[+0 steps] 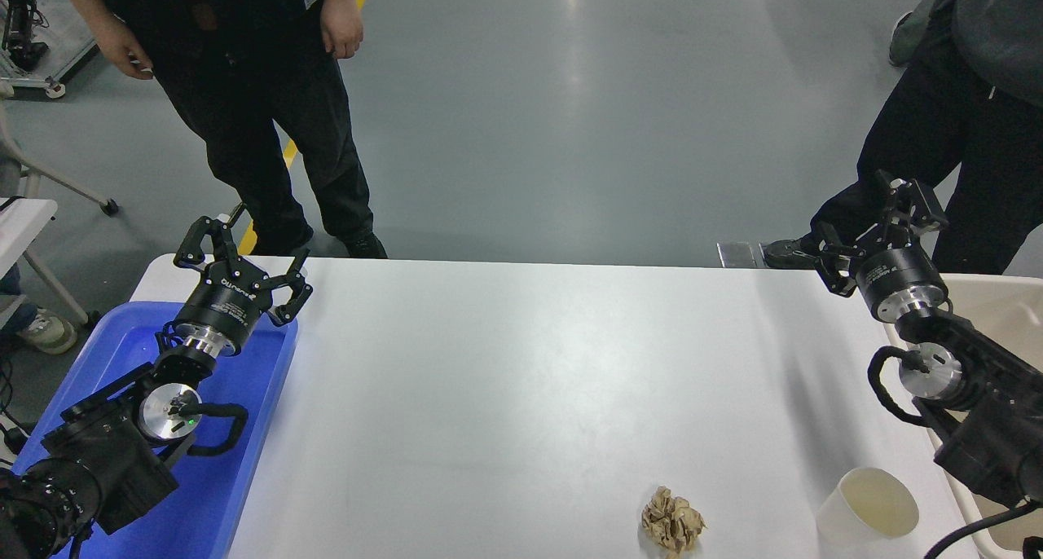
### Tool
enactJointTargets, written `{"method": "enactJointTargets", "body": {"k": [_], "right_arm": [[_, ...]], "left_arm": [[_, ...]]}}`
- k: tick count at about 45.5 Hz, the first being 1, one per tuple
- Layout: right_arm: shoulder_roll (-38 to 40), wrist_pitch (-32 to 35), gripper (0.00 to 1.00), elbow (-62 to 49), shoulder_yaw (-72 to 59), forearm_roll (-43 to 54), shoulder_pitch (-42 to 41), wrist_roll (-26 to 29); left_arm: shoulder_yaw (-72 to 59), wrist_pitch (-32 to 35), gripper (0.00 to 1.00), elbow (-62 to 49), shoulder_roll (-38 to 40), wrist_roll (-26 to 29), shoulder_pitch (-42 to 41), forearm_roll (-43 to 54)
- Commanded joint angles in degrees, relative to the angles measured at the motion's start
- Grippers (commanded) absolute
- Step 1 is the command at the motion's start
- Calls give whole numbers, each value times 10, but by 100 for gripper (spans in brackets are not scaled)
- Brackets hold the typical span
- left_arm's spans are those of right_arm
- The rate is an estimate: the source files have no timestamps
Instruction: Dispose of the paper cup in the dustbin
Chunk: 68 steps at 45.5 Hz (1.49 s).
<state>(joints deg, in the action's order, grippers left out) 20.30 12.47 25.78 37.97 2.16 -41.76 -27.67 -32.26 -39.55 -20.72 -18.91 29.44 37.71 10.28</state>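
Note:
The paper cup (869, 506), white with a cream inside, stands upright at the table's near right corner. The beige dustbin (987, 294) shows partly at the right edge, behind my right arm. My right gripper (876, 227) is open and empty, held above the table's far right corner, well beyond the cup. My left gripper (243, 253) is open and empty, parked over the far end of the blue tray (208, 494) at the lower left.
A crumpled brown paper ball (672, 521) lies on the white table (521, 380) left of the cup. One person (244, 94) stands at the far left, another (961, 103) at the far right behind my right gripper.

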Motion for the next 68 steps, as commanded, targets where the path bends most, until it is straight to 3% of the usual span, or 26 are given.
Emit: {"method": "enactJointTargets", "body": {"k": [1,43,58,68], "right_arm": [[-1,0,99,1,-6,0,5,0],[45,0,99,0,-48,12,-10,2],[167,1,99,3,-200,19,-38,2],[231,2,99,9,-387,85,-125,2]], "left_arm": [[0,0,100,0,0,0,0,0],[0,0,100,0,0,0,0,0],[0,0,100,0,0,0,0,0],[0,0,100,0,0,0,0,0]]}}
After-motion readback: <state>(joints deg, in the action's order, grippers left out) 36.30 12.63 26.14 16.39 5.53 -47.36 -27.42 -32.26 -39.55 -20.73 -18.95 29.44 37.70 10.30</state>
